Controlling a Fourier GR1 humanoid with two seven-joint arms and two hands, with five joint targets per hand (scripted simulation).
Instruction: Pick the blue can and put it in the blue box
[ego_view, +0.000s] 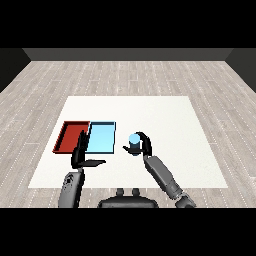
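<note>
The blue can is sitting inside the right hand, just to the right of the light blue tray and not in it. The black fingers are curling round the can, so only its round top and a bit of its side are showing. The rest of the can is hiding behind the fingers, and I cannot tell if its bottom is touching the desk or hanging just above it. The grey right arm is coming up from the bottom of the view, and its lower end is getting cut off there. The light blue tray is lying side by side with the red tray, and the two are touching. The left hand is holding nothing, with its fingers straight and pointing up and its thumb sticking out to the right. Those fingers are covering the near corners of both trays where they meet, so that part is hard to see. The white desk is standing on a grey wood floor.
</note>
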